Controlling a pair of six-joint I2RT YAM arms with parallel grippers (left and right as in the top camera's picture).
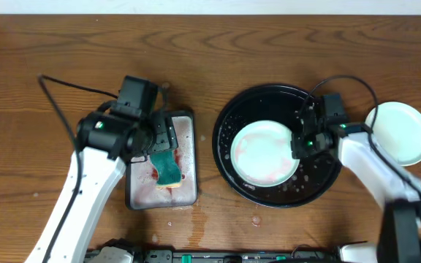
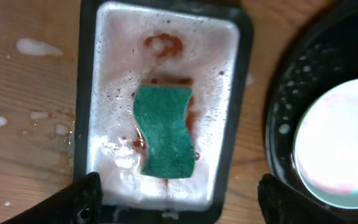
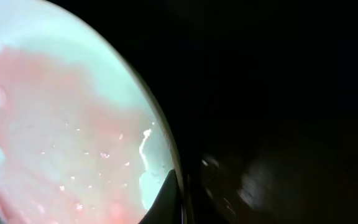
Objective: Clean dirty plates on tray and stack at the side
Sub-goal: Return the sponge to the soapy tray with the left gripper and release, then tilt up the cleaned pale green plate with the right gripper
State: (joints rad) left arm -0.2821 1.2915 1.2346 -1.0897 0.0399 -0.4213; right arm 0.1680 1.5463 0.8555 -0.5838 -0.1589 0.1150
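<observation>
Overhead shows one clean mint-white round plate [image 1: 399, 131] right of the glossy black round tray [image 1: 222, 139], one red-smeared plate [image 1: 262, 153] inside it; right hand [image 1: 297, 146] shut, left hand [image 1: 161, 142] wide.

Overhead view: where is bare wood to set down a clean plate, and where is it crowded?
Free: the wide tabletop strip behind both trays, and the wood left of the left arm. Crowded: the narrow gap between grey tray and black tray, and the right side, taken by the mint plate and right arm.
</observation>
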